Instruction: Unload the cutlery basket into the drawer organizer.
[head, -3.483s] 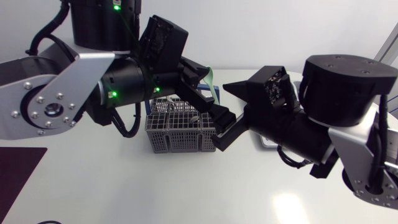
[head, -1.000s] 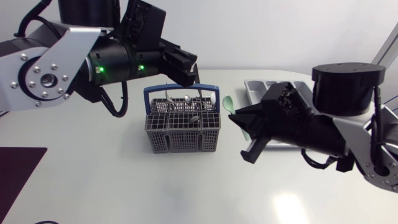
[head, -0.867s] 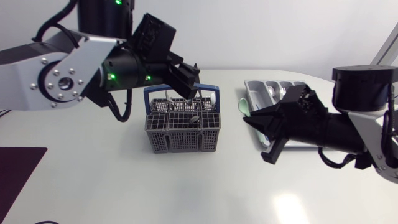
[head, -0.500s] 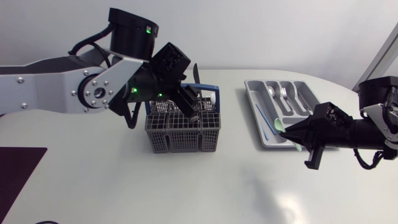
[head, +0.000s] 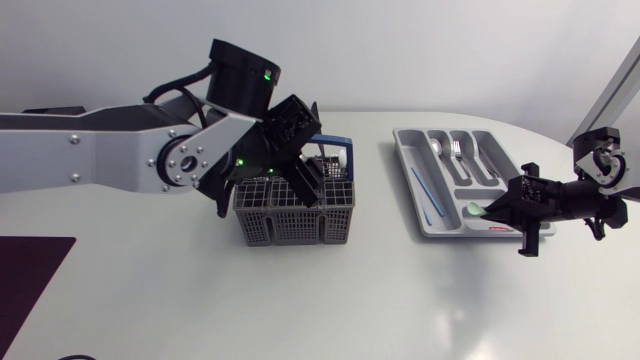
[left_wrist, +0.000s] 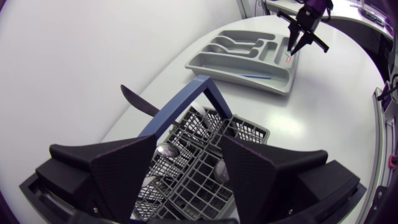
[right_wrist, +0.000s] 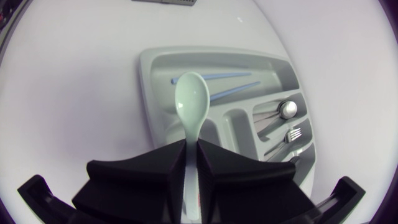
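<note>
White table (head: 300, 300), dark maroon mat (head: 30, 275) lying flat at its left edge

My right gripper (right_wrist: 191, 150), matt black, is pinching a green spoon (right_wrist: 189, 99) whose smooth bowl is gleaming like glossy plastic. Under it the organizer (right_wrist: 146, 93) is showing as grey plastic, smooth and dull. In its compartments a metal spoon (right_wrist: 287, 109) and a fork (right_wrist: 292, 134) are shining, and two thin blue sticks (right_wrist: 211, 78) are looking like matt plastic. My left gripper (left_wrist: 189, 148) is showing the same matt black above the basket (head: 295, 215), a grey plastic lattice with a smooth blue handle (left_wrist: 180, 107). The white table (head: 300, 300) is giving off a soft sheen.
</note>
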